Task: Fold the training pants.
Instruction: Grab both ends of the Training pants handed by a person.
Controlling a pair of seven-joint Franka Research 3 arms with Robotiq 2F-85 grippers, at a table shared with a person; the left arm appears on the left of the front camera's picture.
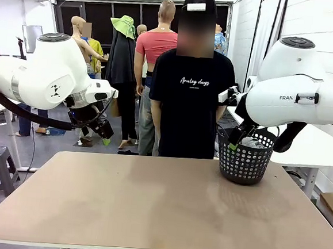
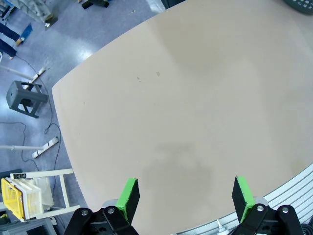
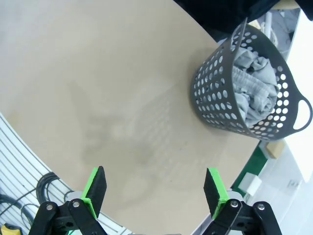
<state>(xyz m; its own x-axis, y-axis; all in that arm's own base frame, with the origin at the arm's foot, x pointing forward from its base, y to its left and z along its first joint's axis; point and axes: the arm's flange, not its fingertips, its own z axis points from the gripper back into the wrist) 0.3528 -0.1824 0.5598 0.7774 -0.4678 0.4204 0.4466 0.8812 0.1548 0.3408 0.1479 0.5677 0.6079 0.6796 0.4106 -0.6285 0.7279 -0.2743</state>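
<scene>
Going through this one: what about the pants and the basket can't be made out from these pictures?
The training pants, right wrist view: bunched in the black basket, whose wall hides the lower folds; waistband and legs cannot be told apart.
Front view: a grey scrap above the rim, too small to read.
Left wrist view: the basket is cut off by the top right corner.
Anything beneath the pants: hidden by them.
</scene>
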